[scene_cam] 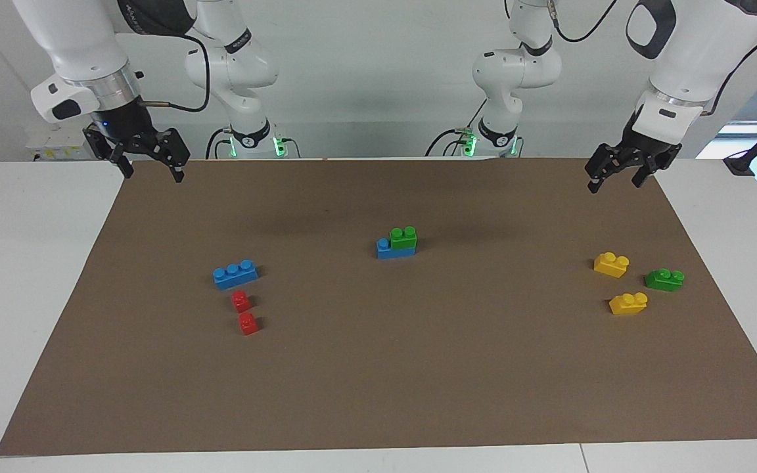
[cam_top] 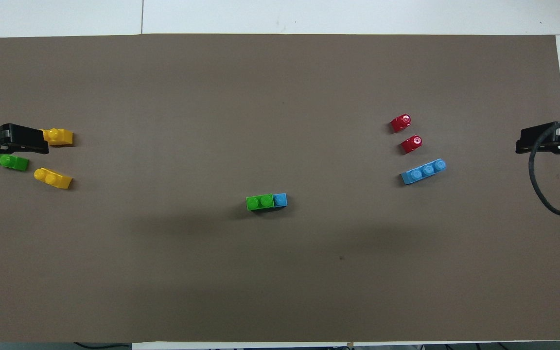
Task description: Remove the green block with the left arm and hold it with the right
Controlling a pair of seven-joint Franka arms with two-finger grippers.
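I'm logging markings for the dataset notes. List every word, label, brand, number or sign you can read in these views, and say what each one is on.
No text can be read anywhere in either view.
Dark lettering on the arms' black joint bands: too small to read.
Green block, blue bricks, red bricks, yellow bricks and the brown mat: no markings visible.

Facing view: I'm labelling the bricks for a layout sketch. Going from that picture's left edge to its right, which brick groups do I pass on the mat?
Loose blue brick with two red bricks → green block on a blue brick → two yellow bricks → darker green brick.
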